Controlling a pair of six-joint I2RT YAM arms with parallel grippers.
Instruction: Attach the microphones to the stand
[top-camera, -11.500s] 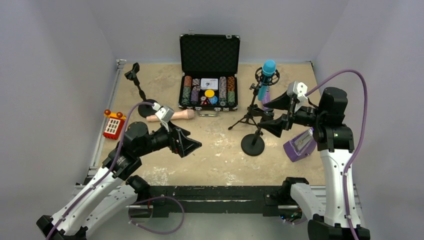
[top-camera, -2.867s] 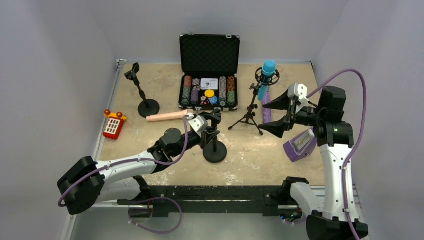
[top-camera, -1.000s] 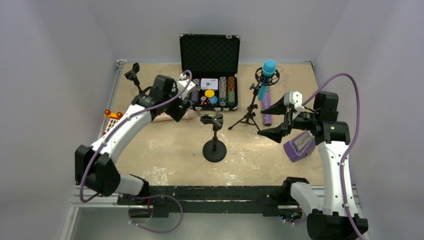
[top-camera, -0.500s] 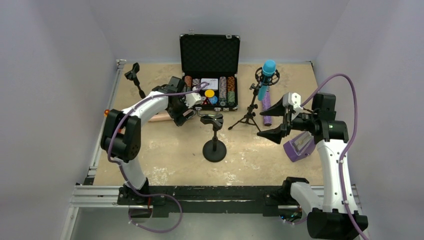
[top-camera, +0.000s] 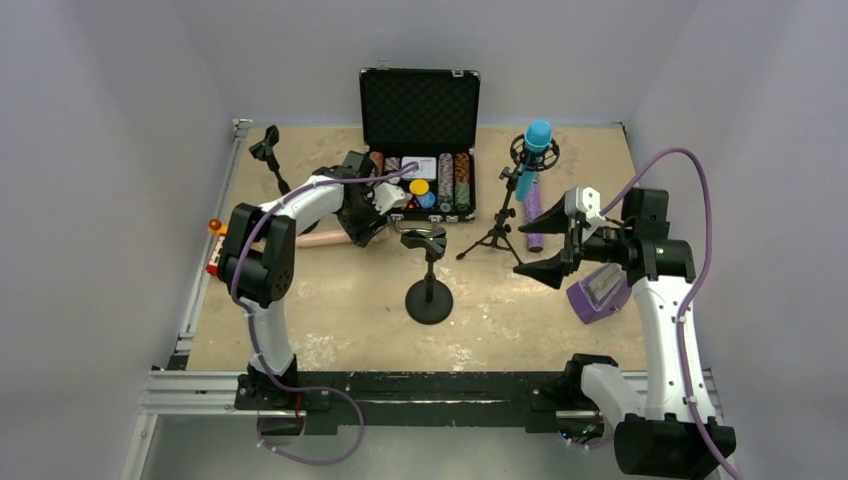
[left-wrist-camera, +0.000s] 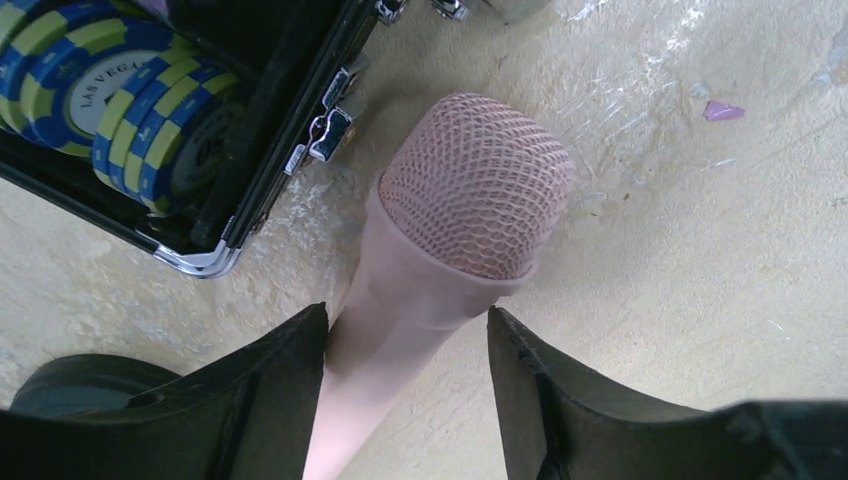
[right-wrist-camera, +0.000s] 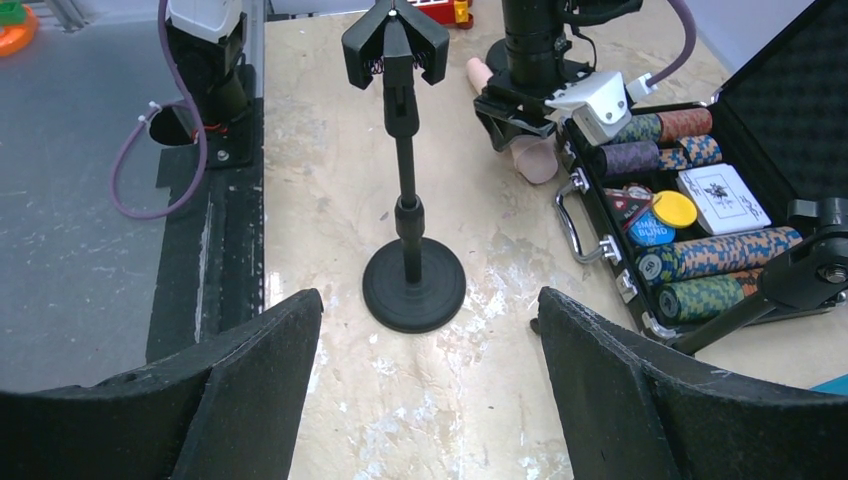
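Observation:
A pink microphone (left-wrist-camera: 470, 190) with a mesh head lies on the table beside the chip case. It also shows in the top view (top-camera: 322, 237). My left gripper (left-wrist-camera: 405, 312) is open and straddles its body just below the head; the left finger looks close against it and the right finger stands apart. In the top view the left gripper (top-camera: 366, 230) is over the microphone's head end. A black stand (top-camera: 429, 285) with an empty clip (right-wrist-camera: 395, 45) stands mid-table. My right gripper (right-wrist-camera: 428, 296) is open and empty, facing that stand (right-wrist-camera: 405, 200). A purple microphone (top-camera: 532, 215) lies by the tripod.
An open poker chip case (top-camera: 418, 185) sits at the back. A tripod stand (top-camera: 500, 225) holds a blue microphone (top-camera: 537, 140). Another clip stand (top-camera: 268, 150) is at the back left. A purple box (top-camera: 598, 290) lies under the right arm. A red toy (top-camera: 213, 240) is by the left wall.
After setting the black stand mid-table and letting go, my left arm swung back to the pink microphone and brought its open jaws around it. The right arm has barely moved.

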